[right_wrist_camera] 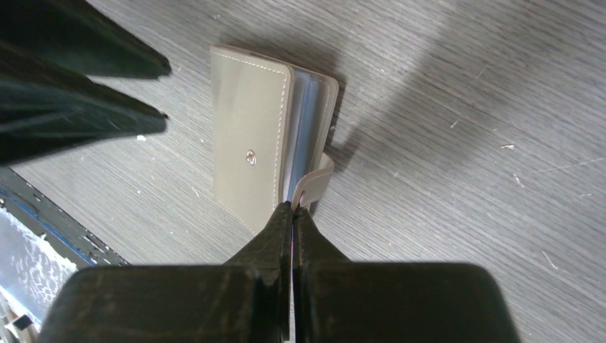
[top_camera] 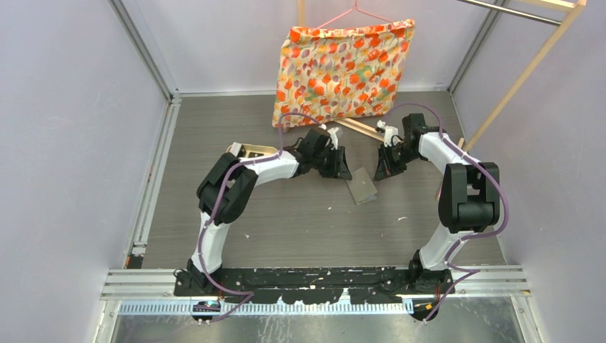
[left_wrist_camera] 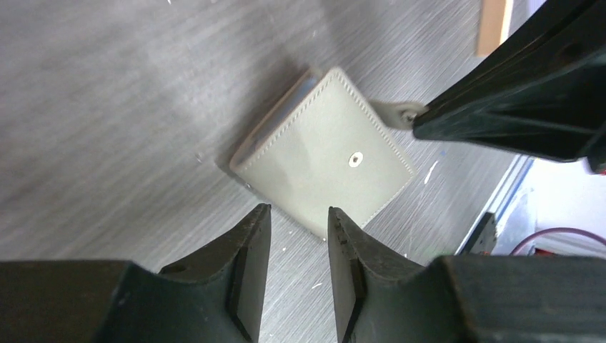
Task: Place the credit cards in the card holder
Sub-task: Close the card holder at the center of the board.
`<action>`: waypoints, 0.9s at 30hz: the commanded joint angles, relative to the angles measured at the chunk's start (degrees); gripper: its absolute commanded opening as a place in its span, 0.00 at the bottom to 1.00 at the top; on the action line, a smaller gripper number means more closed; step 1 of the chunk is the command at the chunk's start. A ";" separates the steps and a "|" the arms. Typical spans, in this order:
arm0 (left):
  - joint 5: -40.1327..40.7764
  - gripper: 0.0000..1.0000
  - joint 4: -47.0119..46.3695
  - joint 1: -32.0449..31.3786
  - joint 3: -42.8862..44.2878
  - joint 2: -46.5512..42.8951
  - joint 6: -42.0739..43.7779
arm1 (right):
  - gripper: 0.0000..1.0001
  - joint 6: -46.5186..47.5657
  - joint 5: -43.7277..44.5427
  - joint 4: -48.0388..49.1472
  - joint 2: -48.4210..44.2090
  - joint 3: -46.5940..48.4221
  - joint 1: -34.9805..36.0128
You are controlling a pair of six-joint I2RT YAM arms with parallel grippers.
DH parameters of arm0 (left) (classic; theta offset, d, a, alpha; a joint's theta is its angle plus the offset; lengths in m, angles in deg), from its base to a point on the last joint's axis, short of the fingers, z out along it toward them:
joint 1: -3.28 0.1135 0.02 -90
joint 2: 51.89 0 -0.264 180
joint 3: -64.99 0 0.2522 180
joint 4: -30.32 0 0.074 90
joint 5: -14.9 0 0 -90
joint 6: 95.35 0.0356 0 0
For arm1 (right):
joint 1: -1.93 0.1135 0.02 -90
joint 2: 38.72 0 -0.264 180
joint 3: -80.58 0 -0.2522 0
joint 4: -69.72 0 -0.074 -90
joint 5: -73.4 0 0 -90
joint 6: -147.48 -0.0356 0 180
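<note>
Grey wood-grain table (top_camera: 300,229), walled on three sides. At the back, a floral cushion (top_camera: 341,68) hangs from a pink hanger (top_camera: 355,14), with a wooden rack (top_camera: 525,71) in the right corner. Left arm (top_camera: 236,182) and right arm (top_camera: 464,189) both reach inward and meet near mid-table. A tan tray (top_camera: 251,151) sits behind the left arm, mostly hidden; its contents are not legible. The card holder (top_camera: 362,187) lies flat on the table between the two grippers, folded shut with its grey cover up and pale blue pocket edges showing along one open side. Left gripper (left_wrist_camera: 300,264): fingers (left_wrist_camera: 250,243) apart with nothing between them, poised just over one edge of the holder; contact cannot be judged. Right gripper (right_wrist_camera: 293,218): fingers pressed together, with the end of the holder's strap tab (right_wrist_camera: 316,180) running in between the tips, so it is pinched on the tab. The tab curls away from the cover, unfastened. A small metal snap stud (left_wrist_camera: 355,160) is on the cover, exposed.
</note>
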 commanded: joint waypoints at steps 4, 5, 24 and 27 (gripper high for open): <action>-8.88 0.34 -12.49 2.50 3.79 0.29 -0.62 | 0.01 4.06 -2.85 1.68 -2.82 -0.70 -0.32; -10.02 0.33 -12.60 2.56 5.44 1.99 -1.18 | 0.01 4.54 -2.96 1.53 -2.84 -0.77 -0.32; -12.73 0.19 -10.97 1.06 9.11 12.21 -5.71 | 0.01 12.76 -5.72 0.18 -3.47 -1.47 0.59; -11.59 0.19 -9.32 0.74 8.93 12.52 -5.75 | 0.01 14.63 -4.62 -0.08 -3.21 -2.06 2.79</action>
